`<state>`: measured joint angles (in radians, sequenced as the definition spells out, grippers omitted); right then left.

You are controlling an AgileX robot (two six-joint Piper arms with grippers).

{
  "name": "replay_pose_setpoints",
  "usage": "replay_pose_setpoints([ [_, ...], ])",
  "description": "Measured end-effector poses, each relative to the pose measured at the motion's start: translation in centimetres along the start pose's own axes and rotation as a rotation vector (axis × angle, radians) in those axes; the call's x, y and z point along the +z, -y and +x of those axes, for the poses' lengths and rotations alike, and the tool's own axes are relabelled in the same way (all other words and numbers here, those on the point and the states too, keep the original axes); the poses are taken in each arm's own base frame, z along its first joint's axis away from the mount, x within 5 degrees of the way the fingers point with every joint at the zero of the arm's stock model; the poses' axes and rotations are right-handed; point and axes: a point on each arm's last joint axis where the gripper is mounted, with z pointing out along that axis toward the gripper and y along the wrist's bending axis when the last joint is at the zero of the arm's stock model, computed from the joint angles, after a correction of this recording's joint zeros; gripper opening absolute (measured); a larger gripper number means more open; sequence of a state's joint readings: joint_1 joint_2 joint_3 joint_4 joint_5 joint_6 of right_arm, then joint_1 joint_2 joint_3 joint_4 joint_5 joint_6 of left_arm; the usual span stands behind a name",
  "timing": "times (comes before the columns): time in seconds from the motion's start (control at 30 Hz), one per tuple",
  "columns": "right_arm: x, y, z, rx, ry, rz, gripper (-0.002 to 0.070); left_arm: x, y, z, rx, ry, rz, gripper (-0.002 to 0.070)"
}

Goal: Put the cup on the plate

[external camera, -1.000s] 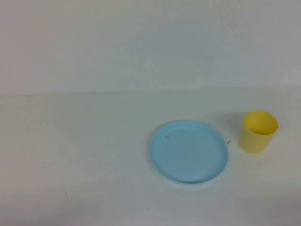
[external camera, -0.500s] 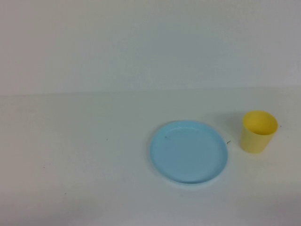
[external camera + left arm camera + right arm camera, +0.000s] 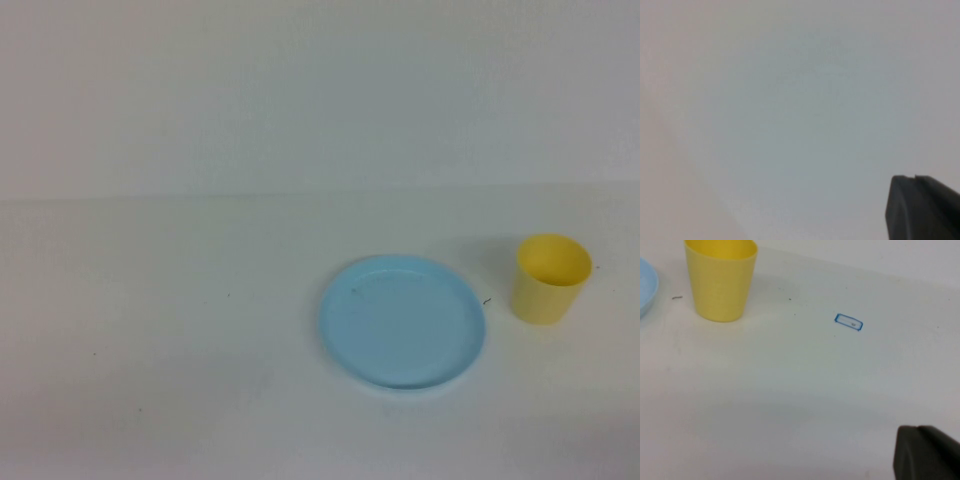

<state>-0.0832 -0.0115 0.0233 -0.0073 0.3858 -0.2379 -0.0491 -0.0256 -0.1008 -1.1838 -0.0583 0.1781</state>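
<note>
1. Left gripper point(image 3: 922, 207) isn't over the table in the high view; only a dark corner of it pokes into its own wrist camera. Closed up, nothing in it.
2. The plate point(image 3: 403, 321) sits bare on the white table point(image 3: 180, 330), right of middle.
3. The cup point(image 3: 551, 277) stands upright just beside the plate's right edge, not touching it.
4. Right gripper point(image 3: 927, 452) hangs back, well apart from the cup, pinched closed and empty.
5. So nothing's started, I'd say. Next the left arm probably has to open up, reach in, and grab the cup's wall.
</note>
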Motion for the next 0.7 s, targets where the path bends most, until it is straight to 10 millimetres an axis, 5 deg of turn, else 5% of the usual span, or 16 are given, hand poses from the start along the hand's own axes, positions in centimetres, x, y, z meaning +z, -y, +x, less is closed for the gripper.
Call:
replay_pose_setpoints([
  [0.17,0.0,0.0,0.0,-0.002,0.0,0.001,0.0,-1.7,8.5,-5.3,0.43,0.19,0.208,0.0001],
  [0.4,0.0,0.0,0.0,-0.002,0.0,0.001,0.0,-0.9,16.1,-9.6,0.751,0.281,0.274,0.0001],
  [0.53,0.0,0.0,0.0,-0.002,0.0,0.001,0.0,1.4,17.9,-10.2,0.798,0.213,0.282,0.0001],
  [0.7,0.0,0.0,0.0,-0.003,0.0,0.002,0.0,6.3,17.0,-9.2,0.899,0.071,0.212,0.0001],
])
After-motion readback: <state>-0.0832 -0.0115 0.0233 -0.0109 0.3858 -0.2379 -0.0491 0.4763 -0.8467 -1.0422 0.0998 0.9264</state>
